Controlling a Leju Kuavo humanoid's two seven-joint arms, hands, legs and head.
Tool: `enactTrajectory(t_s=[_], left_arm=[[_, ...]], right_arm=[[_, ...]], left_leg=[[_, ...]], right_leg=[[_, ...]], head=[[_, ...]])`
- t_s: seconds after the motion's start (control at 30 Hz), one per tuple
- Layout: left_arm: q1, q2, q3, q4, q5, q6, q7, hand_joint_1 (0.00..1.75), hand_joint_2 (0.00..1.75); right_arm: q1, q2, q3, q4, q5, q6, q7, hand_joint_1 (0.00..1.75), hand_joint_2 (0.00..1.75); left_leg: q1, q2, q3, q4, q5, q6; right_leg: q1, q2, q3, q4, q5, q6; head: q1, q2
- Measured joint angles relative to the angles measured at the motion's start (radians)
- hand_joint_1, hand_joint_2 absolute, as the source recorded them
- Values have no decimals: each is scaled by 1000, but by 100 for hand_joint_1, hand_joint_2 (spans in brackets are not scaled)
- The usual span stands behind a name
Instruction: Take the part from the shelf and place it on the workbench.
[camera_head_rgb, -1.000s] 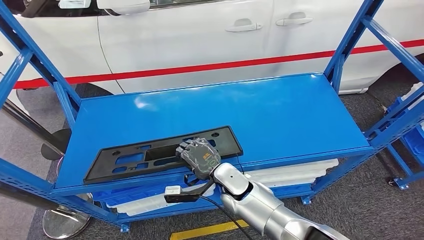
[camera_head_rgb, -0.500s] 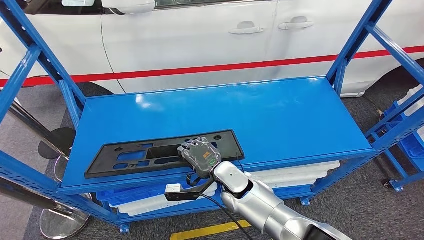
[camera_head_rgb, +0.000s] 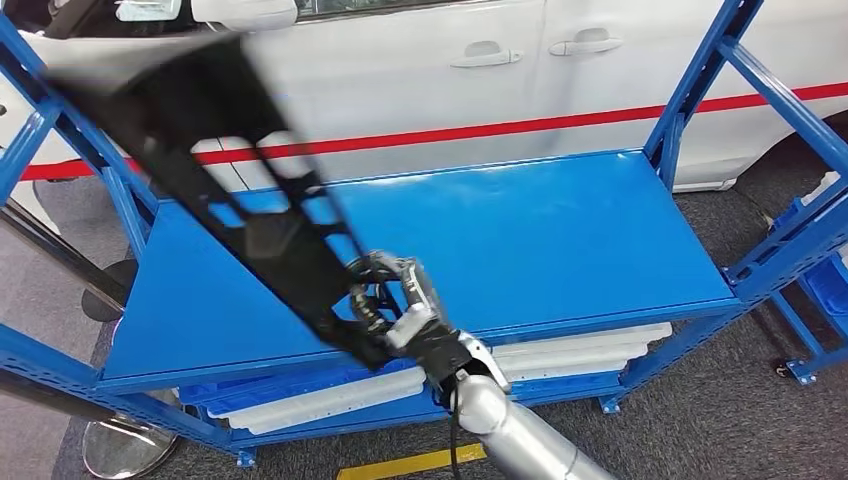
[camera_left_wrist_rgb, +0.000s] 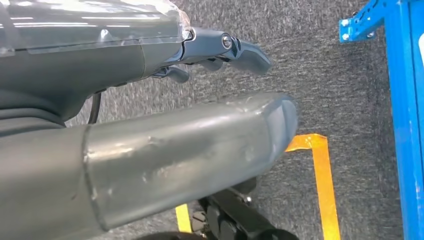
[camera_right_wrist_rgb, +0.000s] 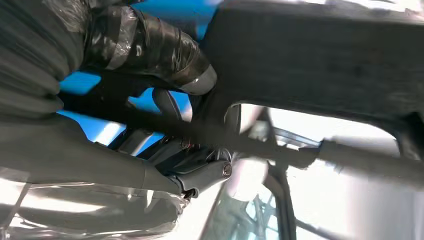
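Dark, jointed fingers of the right robot hand (camera_head_rgb: 395, 305) wrap tightly around one end of the part (camera_head_rgb: 240, 190), a long flat black plastic panel pierced with rectangular cut-outs. From that grip the part rises steeply up and away to the left, clear of the shelf (camera_head_rgb: 560, 240), its far end blurred against the car (camera_head_rgb: 400, 70). In the right wrist view the matte, slightly grainy plastic (camera_right_wrist_rgb: 320, 60) passes behind the thick black-wrapped thumb (camera_right_wrist_rgb: 150, 45), which presses on it while the fingers (camera_right_wrist_rgb: 200, 175) curl under its thin bar. Beneath and beyond the hand lies the shelf's smooth glossy blue metal deck, framed by slanted blue struts. Behind it stands the white car with a red stripe. The left robot hand (camera_left_wrist_rgb: 165, 130) hangs over coarse grey carpet (camera_left_wrist_rgb: 320, 60) marked with yellow tape (camera_left_wrist_rgb: 320, 170), its fingers loosely extended and holding nothing.
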Motion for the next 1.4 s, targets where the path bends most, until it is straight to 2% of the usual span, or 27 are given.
enactTrajectory(t_s=[0.07, 0.1, 0.2, 0.27, 0.3, 0.37, 0.4, 0.43, 0.47, 0.53, 0.57, 0.6, 0.63, 0.73, 0.8, 0.9, 0.93, 0.97, 1.0, 1.07, 1.1, 1.13, 1.23, 1.27, 1.3, 1.33, 1.4], left_arm=[[1, -5, 8, 0, 1, 8, -4, 0, 0], [1, -7, 12, 0, 2, 11, -5, 0, 44], [0, -14, 22, 0, 3, 24, -9, 0, 175], [-3, -18, 24, 0, 0, 35, -14, 0, 175], [-4, -20, 24, 0, -2, 39, -16, 0, 175], [-7, -22, 25, 0, -4, 42, -19, 0, 175], [-7, -22, 25, 0, -3, 43, -19, 0, 175], [-8, -22, 26, 1, 0, 43, -20, 0, 175], [-9, -22, 28, 1, 3, 43, -22, 0, 175], [-13, -24, 33, 3, 10, 44, -24, 0, 175], [-15, -25, 37, 4, 14, 46, -24, 0, 175], [-18, -26, 41, 5, 18, 49, -24, 0, 175], [-20, -26, 45, 5, 23, 52, -24, 0, 175], [-23, -26, 52, 6, 22, 60, -22, 0, 175], [-25, -26, 53, 7, 19, 62, -20, 0, 175], [-28, -27, 53, 9, 18, 61, -17, 0, 175], [-28, -27, 53, 9, 17, 62, -17, 0, 175], [-28, -27, 53, 9, 16, 64, -16, 0, 175], [-28, -27, 53, 9, 14, 65, -16, 0, 175], [-31, -25, 53, 9, 9, 66, -16, 0, 175], [-34, -24, 53, 9, 7, 66, -16, 0, 175], [-36, -23, 53, 10, 6, 66, -16, 0, 175], [-38, -21, 53, 10, 6, 66, -15, 0, 175], [-39, -21, 53, 10, 6, 66, -15, 0, 175], [-39, -21, 53, 10, 6, 65, -14, 0, 175], [-40, -20, 53, 10, 6, 65, -13, 0, 175], [-40, -19, 53, 10, 6, 64, -12, 0, 175]], right_arm=[[43, -4, -50, -116, -107, 8, -26, 175, 175], [60, -7, -73, -164, -137, 10, -37, 175, 175], [118, -15, -123, -264, -189, 11, -60, 175, 175], [155, -25, -156, -308, -230, 13, -68, 175, 175], [170, -31, -169, -322, -246, 15, -71, 175, 175], [198, -45, -191, -338, -259, 14, -74, 175, 175], [213, -50, -197, -341, -255, 5, -74, 175, 175], [229, -54, -202, -343, -245, -11, -74, 175, 175], [245, -58, -205, -344, -233, -29, -74, 175, 175], [277, -67, -207, -344, -217, -51, -76, 175, 175], [294, -72, -208, -343, -215, -52, -79, 175, 175], [313, -78, -208, -343, -214, -49, -83, 175, 175], [333, -83, -208, -341, -214, -46, -88, 175, 175], [389, -94, -209, -334, -212, -44, -93, 175, 175], [416, -98, -209, -328, -201, -44, -90, 175, 175], [454, -101, -210, -322, -174, -43, -89, 175, 175], [465, -102, -211, -320, -168, -41, -91, 175, 175], [474, -103, -212, -319, -163, -40, -93, 175, 175], [481, -104, -213, -319, -159, -38, -95, 175, 175], [490, -105, -214, -320, -152, -35, -99, 175, 175], [493, -105, -215, -322, -150, -33, -101, 175, 175], [495, -105, -216, -324, -148, -32, -102, 175, 175], [501, -107, -217, -332, -144, -26, -105, 175, 175], [503, -107, -218, -336, -143, -23, -107, 175, 175], [504, -108, -220, -341, -143, -21, -108, 175, 175], [505, -108, -221, -344, -142, -17, -109, 175, 175], [506, -108, -224, -346, -141, -12, -109, 175, 175]], left_leg=[[-2, -1, 63, -131, 50, 9], [-5, -1, 81, -169, 60, 12], [-8, -1, 86, -187, 63, 26], [-4, 1, 88, -198, 71, 41], [-2, 2, 90, -202, 74, 48], [-5, 4, 88, -202, 74, 53], [-6, 4, 88, -201, 74, 53], [-6, 5, 88, -201, 73, 53], [-6, 4, 88, -200, 72, 53], [-6, 2, 90, -196, 68, 48], [-8, 1, 90, -192, 65, 44], [-10, -1, 90, -189, 62, 38], [-11, -1, 89, -187, 61, 33], [-10, -2, 90, -185, 59, 17], [-8, -1, 72, -139, 18, 8], [-6, -1, 1, 45, -90, 0], [-6, -1, -12, 85, -104, 0], [-6, -1, -7, 90, -99, 2], [-7, -1, 18, 54, -77, 7], [-13, -1, 103, -90, -23, 22], [-16, 0, 136, -151, -4, 29], [-20, 1, 154, -187, 4, 34], [-24, 3, 152, -207, 22, 44], [-22, 5, 150, -213, 33, 49], [-19, 8, 145, -219, 45, 56], [-16, 11, 137, -223, 56, 61], [-17, 13, 113, -219, 71, 66]], right_leg=[[2, 0, -3, 6, -4, 7], [2, 1, -5, 8, -5, 12], [2, 2, -8, 8, -4, 30], [1, 2, -20, 39, -26, 40], [1, 2, -38, 80, -52, 44], [0, 2, -100, 206, -115, 48], [-1, 2, -127, 260, -133, 51], [-3, 2, -142, 287, -134, 52], [-4, 2, -138, 274, -115, 53], [-9, 1, -77, 147, -45, 51], [-8, 0, -46, 81, -20, 49], [-7, 0, -24, 35, -6, 45], [-5, 1, -15, 14, -3, 41], [-3, 2, -16, 12, 2, 24], [-7, 0, -19, 6, 9, 11], [-3, -3, -32, 7, 16, 1], [-1, -3, -37, 9, 18, -1], [1, -3, -41, 11, 20, -2], [3, -3, -44, 13, 23, -2], [7, -1, -48, 14, 29, 2], [8, -1, -49, 15, 32, 6], [7, -1, -50, 15, 36, 11], [2, -3, -52, 12, 48, 32], [2, -2, -55, 18, 40, 38], [1, -1, -64, 38, 15, 44], [0, 0, -78, 79, -25, 49], [-3, 1, -114, 199, -114, 58]], head=[[0, 0], [0, 0], [0, 0], [0, 0], [0, 0], [0, 0], [0, 0], [0, 0], [0, 0], [0, 0], [0, 0], [0, 0], [0, 0], [0, 0], [0, 0], [0, 0], [0, 0], [0, 0], [0, 0], [0, 0], [0, 0], [0, 0], [0, 0], [0, 0], [0, 0], [0, 0], [0, 0]])
